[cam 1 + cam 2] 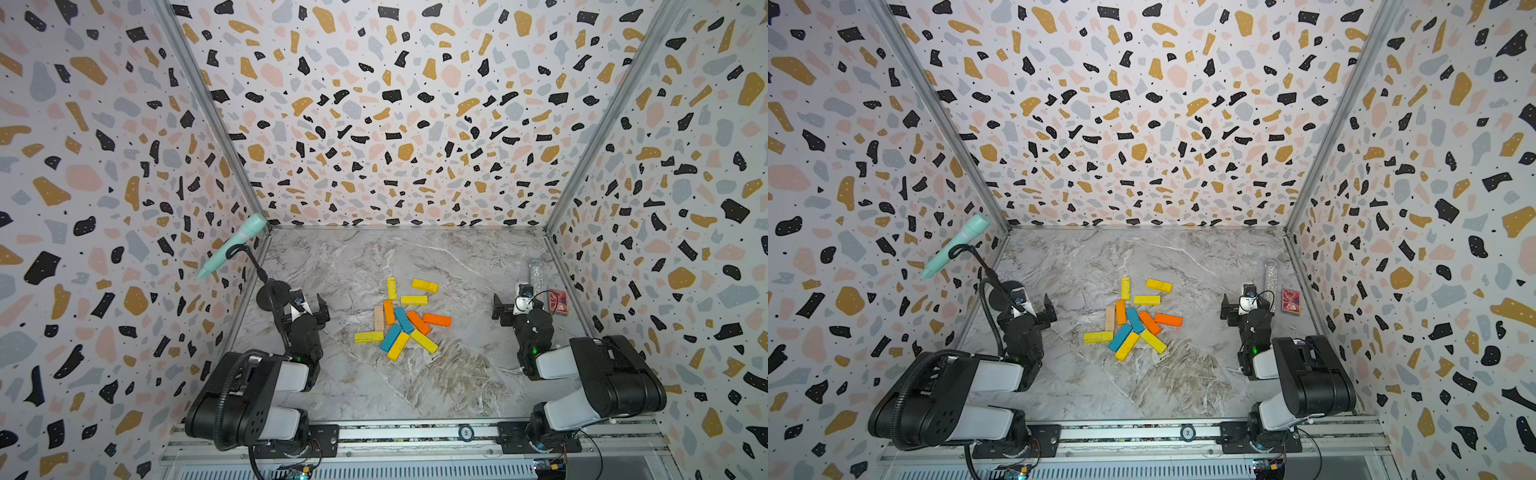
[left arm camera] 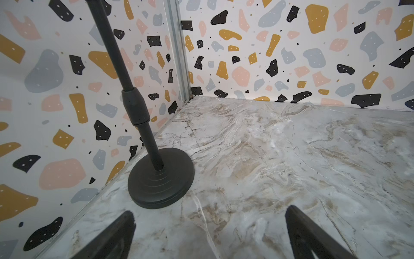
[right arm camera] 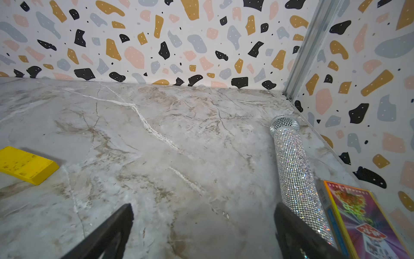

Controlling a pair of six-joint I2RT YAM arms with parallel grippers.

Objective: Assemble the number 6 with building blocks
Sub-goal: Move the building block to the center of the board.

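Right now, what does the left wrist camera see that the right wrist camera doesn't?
Only the left wrist view shows the black stand with its round base. Only the right wrist view shows a yellow block, a sparkly microphone and a colourful card box. Both show the marble table, the speckled walls and their own arm's open, empty fingers: the left end effector and the right end effector.

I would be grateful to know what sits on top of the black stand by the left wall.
A mint-green microphone is held tilted in its clip. In both top views the left arm hides part of the stand, at its round base.
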